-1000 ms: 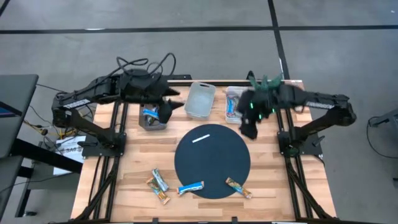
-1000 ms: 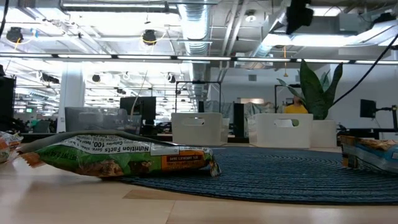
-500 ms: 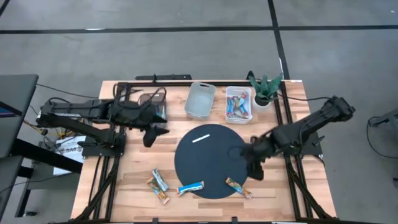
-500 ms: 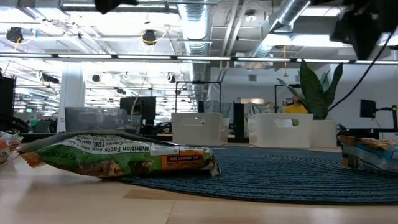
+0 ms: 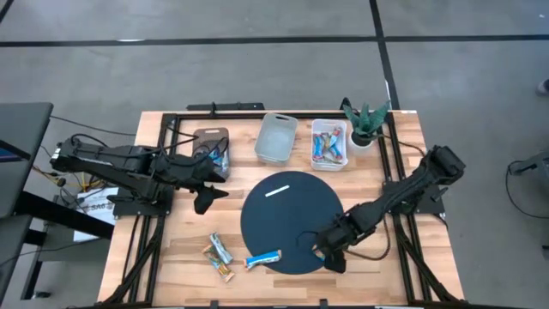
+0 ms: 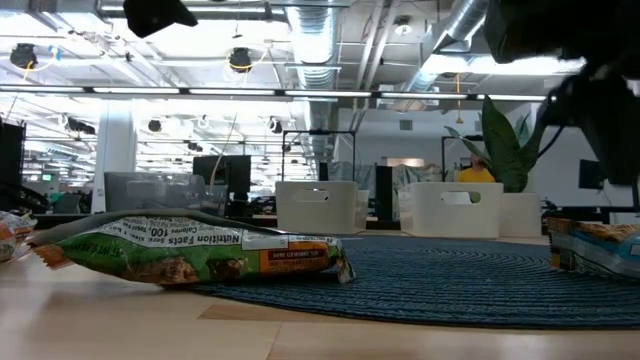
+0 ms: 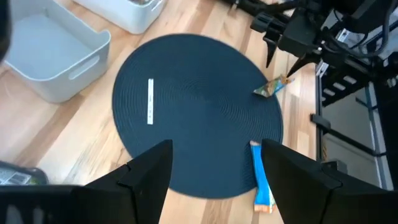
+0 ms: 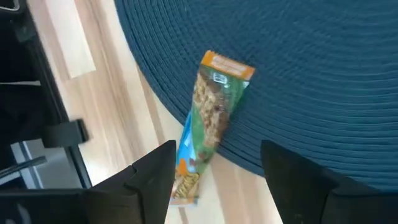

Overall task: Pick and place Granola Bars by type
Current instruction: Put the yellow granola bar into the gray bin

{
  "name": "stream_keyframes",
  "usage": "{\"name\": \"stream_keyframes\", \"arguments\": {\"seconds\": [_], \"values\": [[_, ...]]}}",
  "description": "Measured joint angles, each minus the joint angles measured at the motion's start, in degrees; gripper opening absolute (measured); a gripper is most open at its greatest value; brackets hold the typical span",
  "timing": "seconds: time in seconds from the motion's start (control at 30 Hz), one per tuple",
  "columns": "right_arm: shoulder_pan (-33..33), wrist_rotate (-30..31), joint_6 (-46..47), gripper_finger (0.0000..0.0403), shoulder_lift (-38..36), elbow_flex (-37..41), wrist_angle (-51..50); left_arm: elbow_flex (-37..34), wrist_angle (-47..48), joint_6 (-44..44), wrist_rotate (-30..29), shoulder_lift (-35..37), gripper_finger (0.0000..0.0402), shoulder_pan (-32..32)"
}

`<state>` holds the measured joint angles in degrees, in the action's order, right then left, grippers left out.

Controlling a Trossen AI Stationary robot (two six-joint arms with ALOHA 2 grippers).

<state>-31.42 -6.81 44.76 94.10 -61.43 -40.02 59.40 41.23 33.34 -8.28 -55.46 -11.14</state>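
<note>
In the high view, several granola bars lie near the table's near edge: a blue one on the round dark mat's near rim and two more on the wood to its left. A green-and-orange bar lies half on the mat's near right rim and half on the wood. My right gripper hangs open above it, one finger on each side of its wood end, apart from it. My left gripper is open and empty over the wood left of the mat.
At the far side stand an empty grey bin, a clear bin holding bars, a potted plant and a small bin by the left arm. A thin white strip lies on the mat.
My right gripper has swept from the clear bin at the far edge toward the near edge and down, ending over the green-and-orange bar. My left gripper has drawn back from the small left bin toward the near and left edges. No bar has moved.
</note>
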Motion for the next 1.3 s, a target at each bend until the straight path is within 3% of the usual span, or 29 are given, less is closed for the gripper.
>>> {"name": "stream_keyframes", "arguments": {"seconds": [0.57, 0.7, 0.97, 1.3], "values": [[-0.8, -4.0, 4.9, 0.0218, 11.1, -0.2, 4.9, 0.0, 3.0, -1.5, 0.5, 0.1, 0.0238, -0.6], [-0.6, -3.9, 5.4, 0.0175, 10.7, 0.0, 4.8, 0.0, 3.0, -1.7, 1.0, 0.1, 0.0238, -0.6], [0.3, -3.8, 5.3, 0.0017, 8.1, 0.0, 4.9, 0.0, 2.9, -2.3, 1.2, 0.1, 0.0238, -0.6], [4.7, -1.8, 1.7, 0.0005, 2.1, -2.0, 4.9, 0.0, 2.6, -2.3, 1.2, 0.1, 0.0238, -0.6]]}}
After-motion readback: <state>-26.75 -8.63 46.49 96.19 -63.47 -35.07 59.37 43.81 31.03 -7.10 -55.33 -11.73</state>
